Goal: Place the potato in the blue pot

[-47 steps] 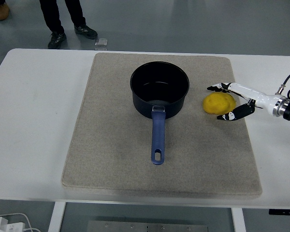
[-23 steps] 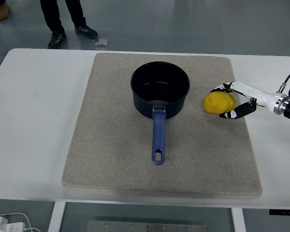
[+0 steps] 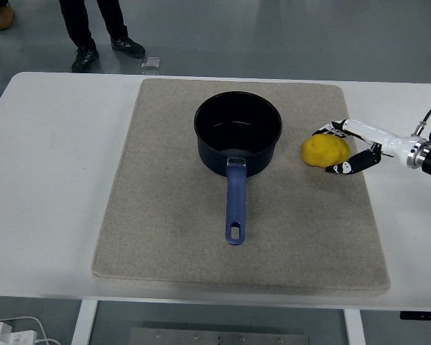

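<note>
Right hand (image 3: pixel 353 147) cups the potato (image 3: pixel 325 152) beside the empty pot (image 3: pixel 238 133).

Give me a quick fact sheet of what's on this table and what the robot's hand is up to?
pot: blue pot, empty, handle toward the near edge
potato: yellow potato, on the mat right of the pot
mat: beige mat on the white table
right hand: right hand fingers curled around the potato, not lifted
left hand: not visible
background: person's legs
</note>
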